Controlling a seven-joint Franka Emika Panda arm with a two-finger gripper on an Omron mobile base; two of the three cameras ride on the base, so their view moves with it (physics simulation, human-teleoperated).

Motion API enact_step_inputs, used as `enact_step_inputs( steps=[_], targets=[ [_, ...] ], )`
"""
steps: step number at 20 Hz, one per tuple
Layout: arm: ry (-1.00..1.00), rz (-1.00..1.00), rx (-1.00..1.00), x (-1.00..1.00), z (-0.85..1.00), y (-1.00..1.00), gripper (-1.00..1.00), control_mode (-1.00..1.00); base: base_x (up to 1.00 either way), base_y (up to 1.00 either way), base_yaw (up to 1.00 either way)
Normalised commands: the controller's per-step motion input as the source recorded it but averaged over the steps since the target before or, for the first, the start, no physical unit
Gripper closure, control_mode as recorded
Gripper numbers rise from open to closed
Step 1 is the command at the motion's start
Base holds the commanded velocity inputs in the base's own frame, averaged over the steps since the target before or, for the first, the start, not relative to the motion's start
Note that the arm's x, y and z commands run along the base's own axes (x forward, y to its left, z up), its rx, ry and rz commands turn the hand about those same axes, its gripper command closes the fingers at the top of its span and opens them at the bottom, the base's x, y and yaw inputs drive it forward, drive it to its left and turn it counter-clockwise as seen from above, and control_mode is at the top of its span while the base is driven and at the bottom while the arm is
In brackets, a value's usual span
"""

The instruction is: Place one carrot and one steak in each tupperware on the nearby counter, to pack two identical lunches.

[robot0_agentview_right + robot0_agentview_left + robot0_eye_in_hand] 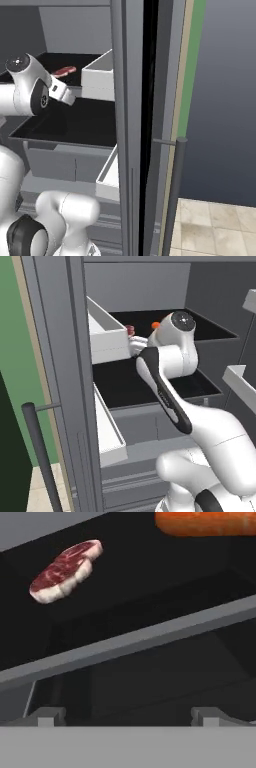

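One steak [65, 569] ahead-left of open tool [127, 718].

An open grey fridge [60, 356] stands in front of me, its dark shelves [125, 388] stacked one above another and white door bins [107, 331] hanging on the open door. A long dark handle bar [172, 200] runs down the door's edge. Behind is a green wall [15, 356], and below, pale beige floor tiles [215, 227].
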Motion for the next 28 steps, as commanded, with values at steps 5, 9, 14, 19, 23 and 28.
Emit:
enact_step_inputs(
  steps=[5,9,14,19,23,28],
  targets=[
    [0.03,0.04,-0.11,0.07,0.89,0.47,-1.00,-1.00,0.00,0.00,0.00],
    [-0.02,0.00,-0.09,0.07,0.06,0.08,-1.00,-1.00,0.00,0.00,0.00],
    [0.01,0.00,-0.06,0.63,-0.11,0.00,-1.00,-1.00,0.00,0.00,0.00],
    [0.01,0.00,0.00,0.71,0.00,0.00,-1.00,-1.00,0.00,0.00,0.00],
    [0.03,0.00,0.00,0.66,-0.08,0.00,-1.00,-1.00,0.00,0.00,0.00],
    [0.02,0.00,-0.04,0.56,-0.24,0.03,-1.00,-1.00,0.00,0.00,0.00]
  ],
)
